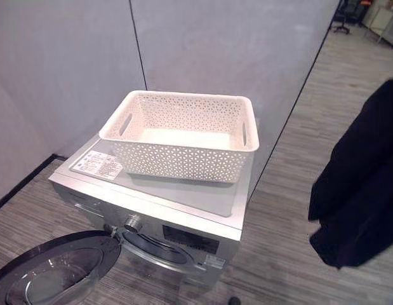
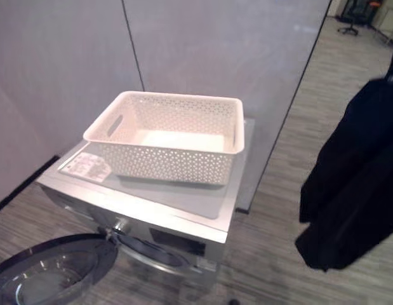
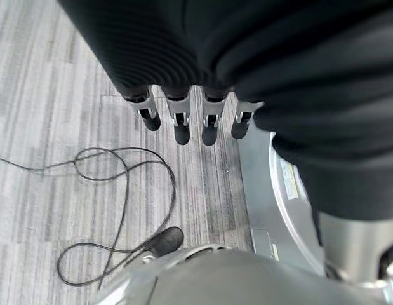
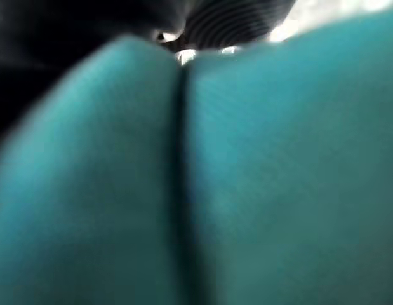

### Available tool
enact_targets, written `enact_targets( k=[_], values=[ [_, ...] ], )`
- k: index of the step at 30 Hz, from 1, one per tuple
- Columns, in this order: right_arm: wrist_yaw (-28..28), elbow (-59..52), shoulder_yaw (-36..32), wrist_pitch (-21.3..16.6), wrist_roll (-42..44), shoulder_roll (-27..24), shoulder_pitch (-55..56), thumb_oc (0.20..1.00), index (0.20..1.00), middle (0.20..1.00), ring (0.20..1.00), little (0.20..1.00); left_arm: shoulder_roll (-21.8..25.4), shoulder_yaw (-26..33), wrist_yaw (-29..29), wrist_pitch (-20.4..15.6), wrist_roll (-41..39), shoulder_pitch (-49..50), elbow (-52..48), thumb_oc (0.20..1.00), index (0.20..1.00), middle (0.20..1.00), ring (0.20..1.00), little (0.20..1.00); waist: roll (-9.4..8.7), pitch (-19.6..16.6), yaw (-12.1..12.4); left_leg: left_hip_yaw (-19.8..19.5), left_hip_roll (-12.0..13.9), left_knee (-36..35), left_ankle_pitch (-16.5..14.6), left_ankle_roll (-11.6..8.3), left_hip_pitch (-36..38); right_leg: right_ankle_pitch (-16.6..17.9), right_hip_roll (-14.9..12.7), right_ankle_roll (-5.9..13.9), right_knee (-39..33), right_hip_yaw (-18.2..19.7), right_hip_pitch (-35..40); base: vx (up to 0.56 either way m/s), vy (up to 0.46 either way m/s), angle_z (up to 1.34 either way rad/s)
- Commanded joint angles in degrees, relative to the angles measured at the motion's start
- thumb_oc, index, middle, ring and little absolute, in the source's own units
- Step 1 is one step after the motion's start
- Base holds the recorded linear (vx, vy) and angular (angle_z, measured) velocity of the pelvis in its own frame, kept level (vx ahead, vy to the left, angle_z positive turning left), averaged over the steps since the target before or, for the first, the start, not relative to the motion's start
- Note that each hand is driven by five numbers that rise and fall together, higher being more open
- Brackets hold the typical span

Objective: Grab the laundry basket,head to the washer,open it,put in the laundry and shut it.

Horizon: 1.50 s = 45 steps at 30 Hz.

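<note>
Right wrist view: teal cloth (image 4: pixel 247 178) (grip unclear); left hand (image 3: pixel 183 117) relaxed above floor (image 3: pixel 50 95).

No print can be read: the white label (image 1: pixel 96 165) on the washer (image 1: pixel 183 203) top is too small.

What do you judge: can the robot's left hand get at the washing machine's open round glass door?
Probably yes: the left hand hangs with straight fingers, and the black-rimmed round glass door stands open on the robot's left, nothing blocking it.
</note>
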Motion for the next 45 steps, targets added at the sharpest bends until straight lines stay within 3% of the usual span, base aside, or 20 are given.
enact_targets(
  k=[1, 2, 4, 9, 10, 14, 20, 28, 37, 39, 40, 41, 42, 44, 45],
  values=[
    [-1.23, -2.56, -3.46, -0.55, -3.43, 2.60, -2.41, 0.200, 0.200, 0.200, 0.200, 0.200, 1.48, -1.55, 0.22, -0.32, 2.52, -4.23, 3.84, 1.000, 1.000, 1.000, 1.000, 1.000, -5.39, 0.33, 0.60, -3.09, -0.92, 0.27, -2.58, -0.39, -0.03, -5.84, -1.46, 2.04, 3.02, -1.43, 4.78, 0.01, -0.024, 0.10],
    [-1.26, -5.18, -6.27, -0.57, -5.08, 8.03, 3.95, 0.200, 0.200, 0.200, 0.200, 0.200, 1.00, -0.01, 0.33, -0.18, 2.78, -4.54, 4.03, 1.000, 1.000, 1.000, 1.000, 1.000, -4.77, 0.72, 0.42, -2.97, -0.86, 0.27, -2.60, -0.39, 0.01, -5.98, -1.46, 1.97, 2.95, -1.46, 4.84, 0.00, 0.000, 0.00],
    [-0.65, -8.65, -9.79, 0.01, -7.18, 13.97, 11.89, 0.200, 0.200, 0.200, 0.200, 0.200, 1.23, 0.53, 0.57, -0.04, 3.54, -4.94, 4.01, 1.000, 1.000, 1.000, 1.000, 1.000, -4.81, 1.14, 0.87, -3.07, -0.74, 0.27, -2.51, -0.43, -0.10, -6.10, -1.43, 1.84, 2.85, -1.58, 4.88, 0.00, -0.042, -0.08],
    [0.33, -11.99, -12.44, 0.81, -10.63, 22.22, 20.66, 0.200, 0.200, 0.200, 0.200, 0.200, 0.77, 1.33, 0.38, -0.11, 4.92, -5.09, 3.88, 1.000, 1.000, 1.000, 1.000, 1.000, -4.54, 1.67, 0.61, -3.22, -0.45, 0.27, -2.28, -0.62, -0.35, -6.32, -1.35, 1.59, 2.80, -2.09, 5.00, 0.00, -0.027, 0.01],
    [0.60, -13.03, -11.78, 0.53, -10.81, 26.91, 23.13, 0.200, 0.200, 0.200, 0.200, 0.200, 0.33, 1.42, 0.48, -0.07, 5.29, -5.29, 4.06, 1.000, 1.000, 1.000, 1.000, 1.000, -4.30, 1.89, 0.41, -3.28, -0.28, 0.27, -2.15, -0.73, -0.47, -6.39, -1.27, 1.45, 2.81, -2.16, 5.00, 0.01, -0.045, 0.05],
    [1.97, -14.80, -9.31, -0.47, -9.07, 35.29, 26.17, 0.200, 0.200, 0.200, 0.200, 0.200, 0.11, 2.22, 0.60, 0.19, 5.49, -5.59, 4.72, 1.000, 1.000, 1.000, 1.000, 1.000, -4.37, 1.81, -0.22, -3.11, 0.07, 0.27, -2.16, -0.91, -0.43, -6.37, -1.08, 1.26, 2.62, -2.23, 5.06, 0.01, -0.020, 0.02],
    [2.81, -13.85, -5.45, -2.04, -5.51, 42.98, 27.62, 0.200, 0.200, 0.200, 0.200, 0.200, -0.15, 2.58, 1.26, 0.27, 5.32, -6.35, 5.07, 1.000, 1.000, 1.000, 1.000, 1.000, -4.34, 1.78, -0.83, -2.59, 0.37, 0.27, -2.21, -0.98, 0.02, -6.35, -0.95, 1.09, 2.63, -1.98, 5.21, 0.00, 0.000, 0.00],
    [4.39, -11.17, -2.83, -4.75, 2.30, 49.13, 28.90, 0.200, 0.200, 0.200, 0.200, 0.200, -1.06, -0.15, 1.53, 0.13, 5.81, -7.48, 4.48, 1.000, 1.000, 1.000, 1.000, 1.000, -4.13, 1.92, -1.74, -2.83, -0.18, 0.27, -1.83, -0.75, -0.39, -6.38, -1.52, 1.25, 3.96, -2.34, 4.87, -0.01, 0.028, 0.01],
    [4.70, -11.02, 1.77, -4.48, 2.82, 51.17, 25.37, 0.200, 0.200, 0.200, 0.200, 0.200, -1.37, -5.07, 1.65, -1.41, 7.69, -9.21, 1.55, 1.000, 1.000, 1.000, 1.000, 1.000, -3.26, 4.29, -3.08, -1.37, -2.80, 0.27, -2.00, 0.63, -2.68, -3.51, -4.81, 3.64, 6.42, -0.82, -0.57, -0.10, 0.111, 0.00],
    [4.63, -9.99, 3.75, -4.95, 3.87, 51.46, 22.71, 0.200, 0.200, 0.200, 0.200, 0.200, -0.70, -5.56, 1.76, -1.55, 6.93, -10.13, 0.74, 1.000, 1.000, 1.000, 1.000, 1.000, -2.81, 5.89, -2.89, -0.38, -2.55, 0.27, -1.33, 1.25, -3.41, -3.87, -4.65, 3.58, 10.86, -0.27, -3.52, -0.23, 0.106, -0.38],
    [4.89, -9.67, 4.90, -5.24, 4.11, 51.31, 21.57, 0.200, 0.200, 0.200, 0.200, 0.200, -0.32, -5.62, 1.82, -1.52, 6.49, -10.49, 0.35, 1.000, 1.000, 1.000, 1.000, 1.000, -2.35, 6.54, -2.33, 0.57, -2.14, 0.27, -0.87, 1.49, -4.01, -5.57, -4.33, 2.74, 13.73, -1.50, -3.66, -0.23, 0.148, -0.48],
    [6.01, -9.42, 6.95, -5.56, 4.53, 51.25, 20.49, 0.200, 0.200, 0.200, 0.200, 0.200, 0.79, -5.52, 2.34, -1.43, 5.92, -10.49, -0.40, 1.000, 1.000, 1.000, 1.000, 1.000, -1.37, 7.49, -1.35, 2.82, -1.34, 0.27, 0.57, 2.06, -4.81, -10.59, -3.44, 0.56, 22.19, -5.71, -2.79, -0.30, 0.221, -0.46],
    [6.65, -9.22, 7.93, -5.64, 4.74, 51.31, 19.99, 0.200, 0.200, 0.200, 0.200, 0.200, 1.33, -5.12, 2.38, -1.25, 5.47, -10.15, -0.57, 1.000, 1.000, 1.000, 1.000, 1.000, -1.01, 7.51, -0.76, 4.07, -1.19, 0.27, 1.64, 2.70, -5.57, -11.98, -2.12, 0.00, 26.65, -7.29, -1.84, -0.25, 0.204, -0.60],
    [7.20, -9.26, 8.60, -5.69, 4.81, 51.47, 19.81, 0.200, 0.200, 0.200, 0.200, 0.200, 1.59, -4.69, 2.44, -1.18, 5.14, -9.52, -0.75, 1.000, 1.000, 1.000, 1.000, 1.000, -1.22, 7.21, -0.38, 4.93, -1.26, 0.27, 1.78, 2.92, -5.81, -13.85, -1.50, -0.28, 29.16, -7.44, -1.46, -0.12, 0.071, -0.78],
    [8.48, -8.31, 9.86, -5.73, 5.02, 51.38, 19.73, 0.200, 0.200, 0.200, 0.200, 0.200, 2.21, -3.35, 2.39, -0.98, 4.70, -8.05, -0.57, 1.000, 1.000, 1.000, 1.000, 1.000, -1.79, 6.08, 0.56, 6.53, -1.69, 0.27, 2.45, 3.50, -7.07, -15.47, 1.23, -0.11, 31.19, -6.92, 1.36, -0.09, 0.030, -0.56]
  ],
)
